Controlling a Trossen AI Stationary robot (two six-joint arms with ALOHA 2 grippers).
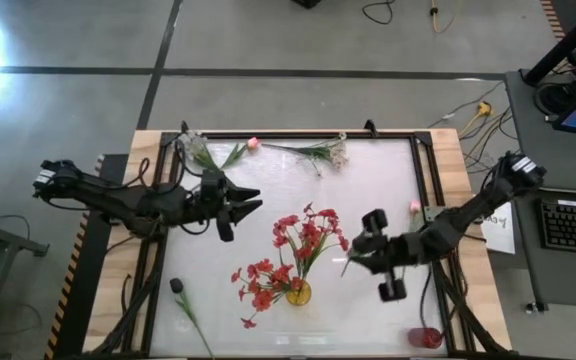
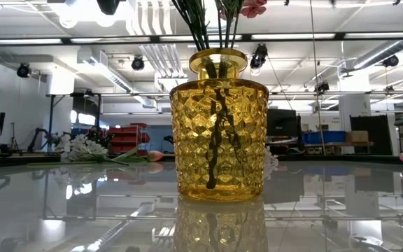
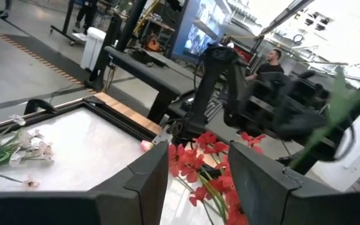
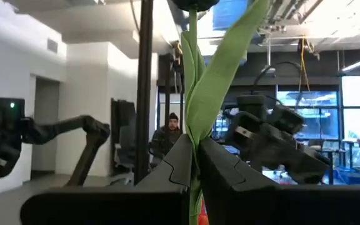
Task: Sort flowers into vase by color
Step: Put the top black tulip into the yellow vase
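Many red flowers already stand in a yellow glass vase near the front middle of the white table. Their blossoms are bright red and sit in little bunches on thin green stems. Some lean out to the left of the vase and some rise up behind it. From the low view the vase looks bumpy, like it is covered in small diamonds, and the green stems show through the glass.

The right gripper is just to the right of the red flowers. Its fingers are closed tight on a flower stem. In the right wrist view the stem is green with one long green leaf, and it stands straight up between the two dark fingers. The bloom at its top is dark, but only its bottom edge shows.

The left gripper hangs over the table to the left of the red flowers. Its fingers are spread apart and hold nothing.

At the back edge of the table lie a white spray, a pink bud and some green leaves. Another pink bud lies near the right side. A dark bud on a green stem lies at the front left. A small red vase sits at the front right corner.
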